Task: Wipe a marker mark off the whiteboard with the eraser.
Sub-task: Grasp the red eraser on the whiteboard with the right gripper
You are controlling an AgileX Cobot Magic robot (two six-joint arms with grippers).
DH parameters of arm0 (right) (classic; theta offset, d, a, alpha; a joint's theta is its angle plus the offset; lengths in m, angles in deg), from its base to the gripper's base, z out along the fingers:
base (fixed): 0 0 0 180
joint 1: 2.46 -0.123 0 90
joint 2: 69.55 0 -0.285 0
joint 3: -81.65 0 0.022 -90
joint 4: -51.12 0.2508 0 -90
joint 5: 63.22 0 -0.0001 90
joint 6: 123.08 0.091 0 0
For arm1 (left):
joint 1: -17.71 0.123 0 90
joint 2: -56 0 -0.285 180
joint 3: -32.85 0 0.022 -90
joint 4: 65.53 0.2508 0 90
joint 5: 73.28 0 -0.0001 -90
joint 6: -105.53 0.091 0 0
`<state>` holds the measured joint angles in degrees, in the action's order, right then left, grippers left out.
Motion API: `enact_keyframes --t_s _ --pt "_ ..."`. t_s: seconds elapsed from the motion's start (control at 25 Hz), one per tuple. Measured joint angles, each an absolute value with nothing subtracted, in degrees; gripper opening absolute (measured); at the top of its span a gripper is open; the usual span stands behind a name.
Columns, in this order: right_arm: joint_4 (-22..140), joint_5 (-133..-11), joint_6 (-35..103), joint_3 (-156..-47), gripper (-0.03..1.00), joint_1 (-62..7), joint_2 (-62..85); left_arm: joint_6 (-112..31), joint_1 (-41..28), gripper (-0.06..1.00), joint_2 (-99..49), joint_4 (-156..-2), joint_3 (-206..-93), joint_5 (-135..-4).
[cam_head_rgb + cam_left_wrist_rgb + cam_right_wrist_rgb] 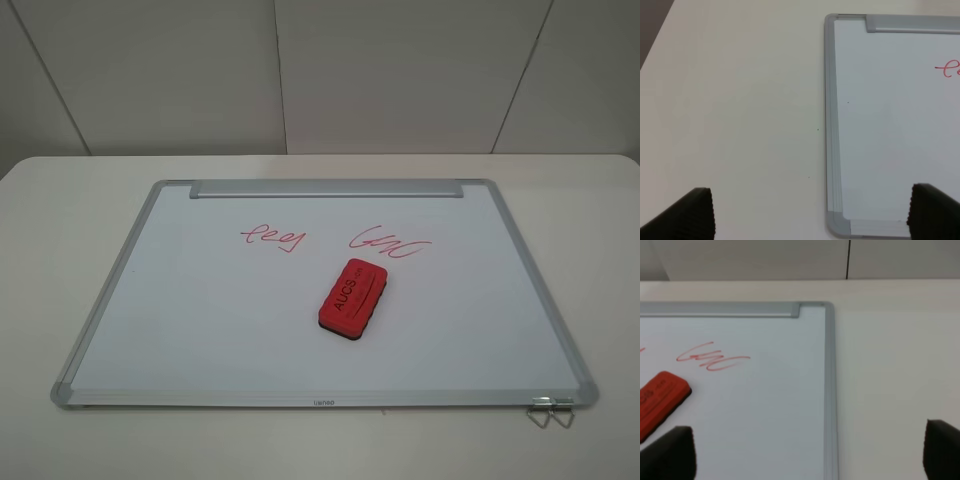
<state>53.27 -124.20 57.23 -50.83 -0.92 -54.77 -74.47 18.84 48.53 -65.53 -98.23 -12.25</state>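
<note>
The mark [272,238], a short red looped scribble, sits on the far left-of-centre part of the whiteboard [110,290], just below the silver tray strip [325,189]. To its right, apart from it, is a second red scribble [390,243]. The red eraser [353,297] lies flat on the board near the middle, lettering up, nearer than both scribbles and touching neither. The board lies flat on a white table [60,200], with a metal clip [552,410] at its near right corner. My left gripper [812,215] hangs with its jaws spread wide and nothing between them, held well above the table, short of the board and facing its left edge. My right gripper [807,452] is likewise spread wide and empty, held well above the table, short of the board and facing its right edge.
</note>
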Motion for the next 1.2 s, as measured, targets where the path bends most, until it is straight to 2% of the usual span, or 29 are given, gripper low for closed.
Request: enact_keyframes --t_s 0.28,0.76,0.96,1.2 --pt "55.9 -122.8 58.8 -54.3 0.83 -7.7 -29.4 -74.5 18.8 0.77 48.5 -65.9 -98.2 -12.3" --pt "51.6 -120.0 78.0 -81.3 0.83 -26.7 22.7 -74.5 18.8 0.77 48.5 -65.5 -98.2 -12.3" --pt "51.1 -116.2 85.5 -88.9 0.83 -31.9 35.7 -74.5 18.8 0.77 48.5 -65.5 -98.2 -12.3" --pt "50.5 -108.8 98.7 -90.9 0.83 -36.8 45.7 -74.5 18.8 0.77 48.5 -65.5 -98.2 -12.3"
